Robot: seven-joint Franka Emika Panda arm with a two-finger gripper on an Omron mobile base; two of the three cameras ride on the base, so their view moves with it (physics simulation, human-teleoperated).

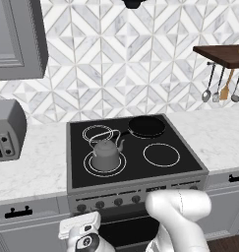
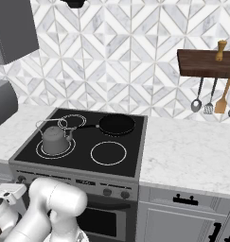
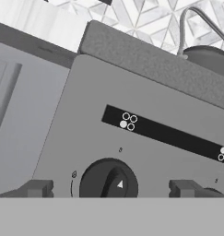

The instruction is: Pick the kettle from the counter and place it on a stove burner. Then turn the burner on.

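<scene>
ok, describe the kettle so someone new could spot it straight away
Find the black glass cooktop set into the white marble counter. The kettle stands on its front-left burner, the circle of two bold white rings. It is squat and dark grey, with a thin arched wire handle and a short spout, unlike the flat black frying pan behind it to the right.

Matt metal kettle (image 1: pixel 105 155) (glossy glass cooktop (image 1: pixel 175 142)).

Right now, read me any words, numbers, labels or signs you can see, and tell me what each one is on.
No readable words or numbers.
Stove front panel: black strip with small white circle clusters, burner symbols, not text.
Knob: white triangle pointer; tiny marks beside and above it, too small to read.
</scene>
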